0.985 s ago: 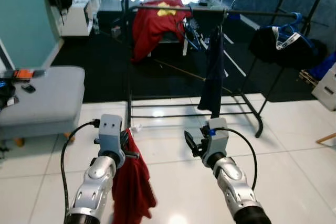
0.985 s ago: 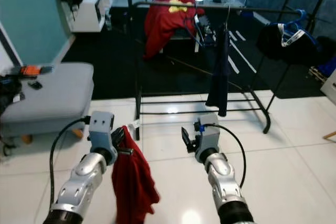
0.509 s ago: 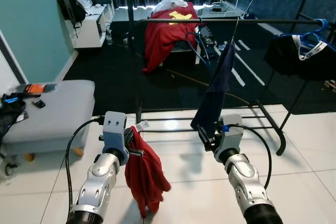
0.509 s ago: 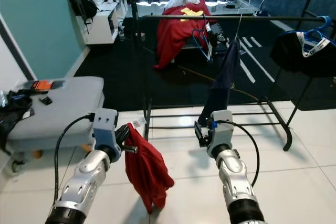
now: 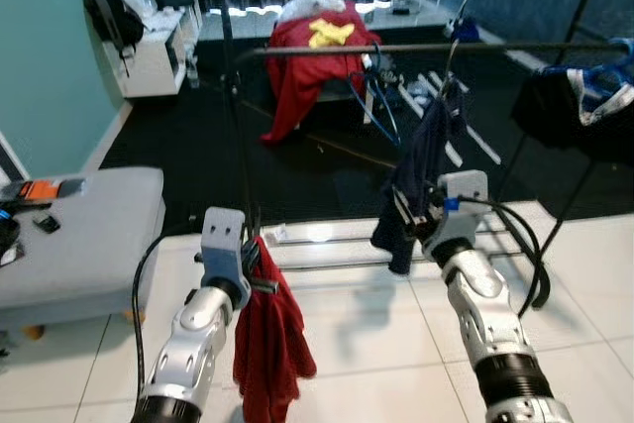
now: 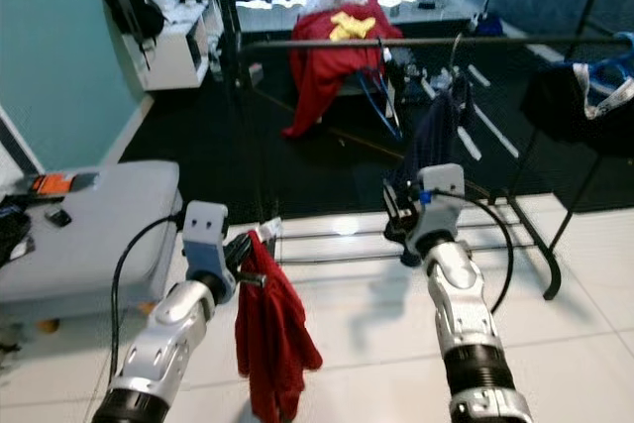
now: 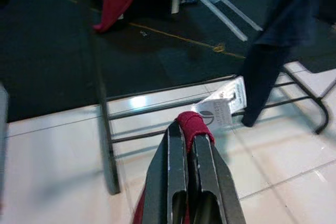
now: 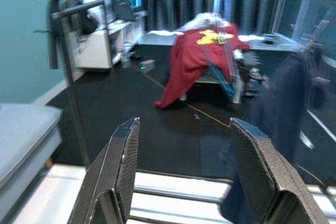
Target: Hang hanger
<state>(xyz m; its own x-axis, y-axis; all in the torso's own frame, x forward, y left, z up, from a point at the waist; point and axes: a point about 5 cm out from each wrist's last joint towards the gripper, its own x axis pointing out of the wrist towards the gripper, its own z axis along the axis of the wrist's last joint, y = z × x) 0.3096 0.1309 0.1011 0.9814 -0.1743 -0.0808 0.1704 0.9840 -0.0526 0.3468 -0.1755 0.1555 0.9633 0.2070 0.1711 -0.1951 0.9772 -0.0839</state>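
The left gripper [image 7: 190, 145] has its two long black fingers pressed together on a fold of the dark red cloth garment [image 5: 269, 344], which droops from the pinch toward 6 o'clock over the white glossy tiled floor [image 5: 367, 344]. A white paper tag [image 7: 223, 106] sticks out of the cloth just past the fingertips. No hanger frame can be made out inside the garment.

The right gripper [image 8: 185, 174] is raised at 3 o'clock of the left one, fingers spread wide with nothing between them. It sits just in front of the dark navy garment [image 5: 421, 170] hanging from the black metal clothes rail [image 5: 416, 48], which runs across at 12 o'clock of both grippers. The red garment hangs well below that rail, near the rack's left upright [image 5: 238, 146].

A grey padded bench [image 5: 79, 240] lies at 9 o'clock.
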